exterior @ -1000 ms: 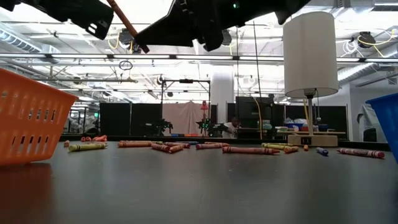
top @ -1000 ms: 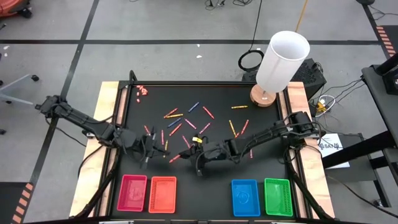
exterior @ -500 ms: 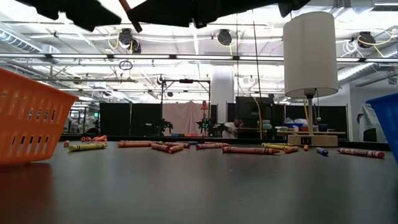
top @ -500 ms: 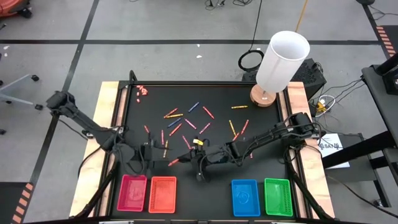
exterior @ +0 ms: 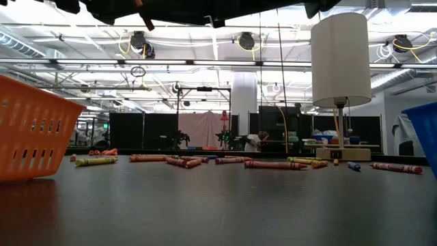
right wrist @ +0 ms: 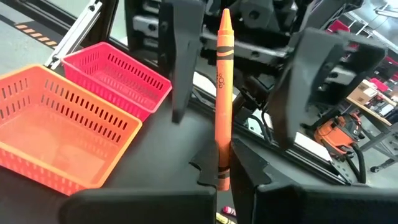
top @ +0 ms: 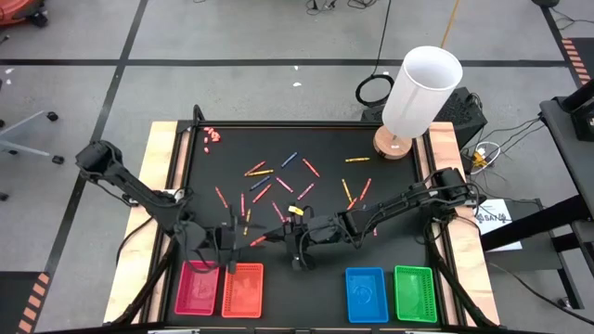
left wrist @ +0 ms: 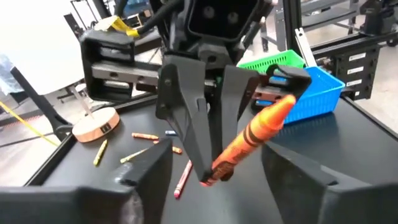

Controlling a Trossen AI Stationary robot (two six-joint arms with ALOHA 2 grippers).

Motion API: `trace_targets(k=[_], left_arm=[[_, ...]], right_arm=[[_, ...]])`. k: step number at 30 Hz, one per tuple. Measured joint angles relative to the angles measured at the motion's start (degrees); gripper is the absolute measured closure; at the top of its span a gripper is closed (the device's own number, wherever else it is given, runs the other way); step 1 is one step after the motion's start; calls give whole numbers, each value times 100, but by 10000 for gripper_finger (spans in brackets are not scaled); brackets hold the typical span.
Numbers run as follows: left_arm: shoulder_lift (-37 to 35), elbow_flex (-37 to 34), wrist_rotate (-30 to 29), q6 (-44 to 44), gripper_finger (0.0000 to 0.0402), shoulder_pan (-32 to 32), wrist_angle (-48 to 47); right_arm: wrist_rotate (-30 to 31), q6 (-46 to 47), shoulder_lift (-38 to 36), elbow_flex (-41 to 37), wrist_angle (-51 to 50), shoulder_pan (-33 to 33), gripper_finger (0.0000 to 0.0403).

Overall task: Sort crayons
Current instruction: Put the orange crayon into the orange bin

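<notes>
My right gripper [top: 277, 237] is shut on an orange crayon [right wrist: 222, 93] above the black mat, near the table's front. The crayon points toward the table's left, at my left gripper [top: 225, 249]. That gripper is open; its fingers [right wrist: 180, 56] stand on either side of the crayon's pointed half without touching it. Several more crayons [top: 278, 181] in red, orange, blue and yellow lie flat across the middle of the mat, seen as a row [exterior: 273, 165] in the low view. My right gripper pinches the orange crayon's blunt end [right wrist: 222, 169] between its two fingers. The fingers come about level from the table's right and lie in line with the crayon. The crayon sticks straight out beyond the fingertips, lifted clear of the mat, its tip [left wrist: 287, 104] toward my left gripper.
Four trays line the near edge: pink [top: 198, 288], orange [top: 242, 289], blue [top: 366, 294] and green [top: 415, 293]. A white lamp [top: 422, 88] on a wooden base stands at the far right corner. Small pink bits [top: 213, 135] lie at the far left.
My left gripper has moved toward the table's near edge, down beside the pink and orange trays. My right gripper, with the orange crayon, has stayed about where it was.
</notes>
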Motion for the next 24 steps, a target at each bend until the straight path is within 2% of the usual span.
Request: trace_targets(k=[10, 13, 17, 21, 24], left_arm=[[-37, 2, -130, 253, 345, -260, 37], [-39, 2, -311, 331, 385, -295, 39], [-39, 2, -321, 311, 384, -295, 35], [-49, 2, -325, 298, 359, -312, -47], [-134, 2, -317, 279, 354, -411, -194]], right_arm=[[-4, 3, 0, -2, -7, -2, 401], [-1, 98, 0, -4, 21, 0, 399], [14, 271, 0, -4, 16, 0, 362], [472, 409, 0, -4, -82, 9, 291], [797, 396, -61, -4, -509, 71, 236]])
